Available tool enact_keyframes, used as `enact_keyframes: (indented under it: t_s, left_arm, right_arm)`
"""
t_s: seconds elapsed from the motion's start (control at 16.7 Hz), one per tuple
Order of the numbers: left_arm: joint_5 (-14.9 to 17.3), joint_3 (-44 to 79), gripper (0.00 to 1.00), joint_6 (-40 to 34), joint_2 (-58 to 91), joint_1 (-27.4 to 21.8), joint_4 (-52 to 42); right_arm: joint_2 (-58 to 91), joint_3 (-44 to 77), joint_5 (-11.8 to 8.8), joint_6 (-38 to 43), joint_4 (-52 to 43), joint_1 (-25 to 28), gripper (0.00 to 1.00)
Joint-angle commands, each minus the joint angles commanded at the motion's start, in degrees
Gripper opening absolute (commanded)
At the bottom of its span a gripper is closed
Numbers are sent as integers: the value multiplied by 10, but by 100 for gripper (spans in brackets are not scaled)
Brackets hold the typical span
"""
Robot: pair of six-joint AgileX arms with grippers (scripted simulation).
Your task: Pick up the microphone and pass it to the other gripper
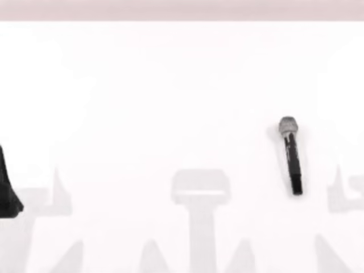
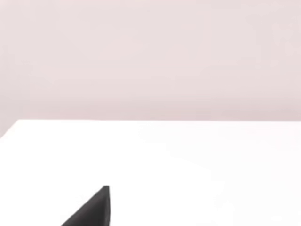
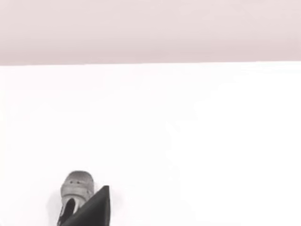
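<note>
A rendered simulation scene is showing here: a plain white table (image 1: pixel 170 102) is meeting a featureless pinkish backdrop (image 1: pixel 182 8) at twelve o'clock, nothing furnishing it.

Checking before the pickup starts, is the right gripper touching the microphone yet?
Cannot tell. In the right wrist view a finger overlaps the microphone, with no contact or gap plain. The top view shows the microphone lying alone on the table.

Microphone (image 1: pixel 291 154): grey mesh head w/ metallic look, fine-textured; handle black, smooth, slight sheen, plastic-like. Table (image 1: pixel 170 85): plain white, smooth, matt, no grain. Left gripper (image 1: pixel 8 190) at table's left edge: black, matt, plastic-like. Right gripper finger (image 3: pixel 91 209): same flat black, smooth, no gloss.
</note>
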Motion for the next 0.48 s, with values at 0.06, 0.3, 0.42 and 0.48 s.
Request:
enact_keyframes:
  t_s: [0.06, 0.3, 0.42, 0.48]
  left_arm:
    - [0, 0, 100, 0, 0, 0, 0]
    - [0, 0, 100, 0, 0, 0, 0]
    - [0, 0, 100, 0, 0, 0, 0]
    - [0, 0, 100, 0, 0, 0, 0]
  right_arm:
    - [42, 32, 0, 9, -25, 9, 100]
    - [255, 187, 1, 55, -134, 48, 100]
    - [376, 274, 0, 81, -188, 70, 100]
    - [437, 319, -2, 94, -214, 80, 100]
